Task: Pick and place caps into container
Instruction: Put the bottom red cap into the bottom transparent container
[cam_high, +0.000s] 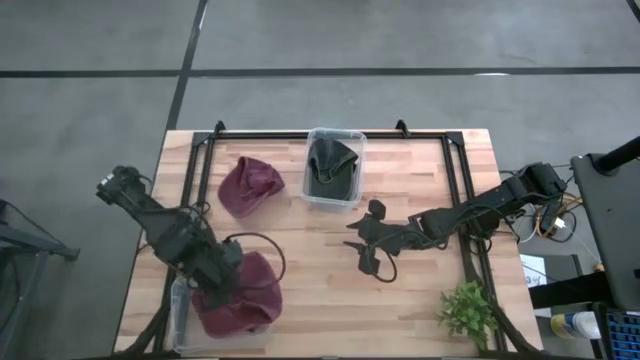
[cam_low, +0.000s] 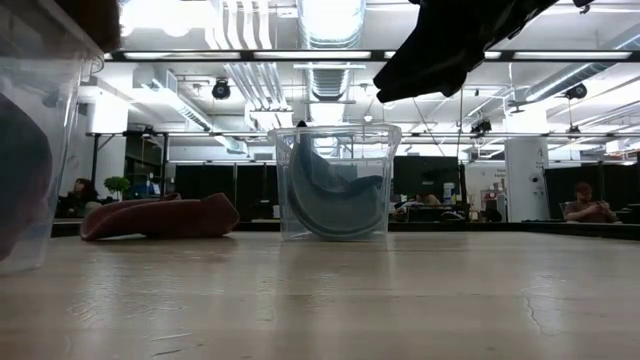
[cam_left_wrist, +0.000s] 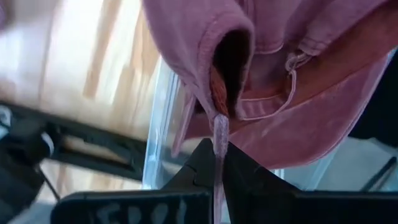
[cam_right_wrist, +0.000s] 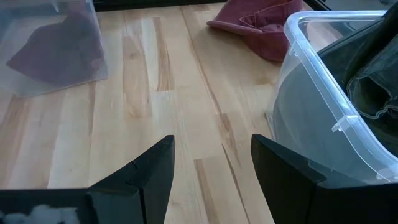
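One maroon cap (cam_high: 238, 297) pinched in left jaws (cam_high: 226, 283), hanging directly over bin (cam_high: 179, 312); right jaws (cam_high: 366, 243) wide, empty.

The light wooden bench (cam_high: 420, 300) stands on a grey floor (cam_high: 90, 100) crossed by dark lines. Behind it opens a big hall with long ceiling lamps (cam_low: 330, 15), silver ducts (cam_low: 240, 40) and a white column (cam_low: 522, 165). A seated person (cam_low: 585, 205) is far at the back.

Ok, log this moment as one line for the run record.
left gripper: shut on maroon cap, over left bin | right gripper: open, empty, mid-table | olive cap in center bin | second maroon cap loose on table
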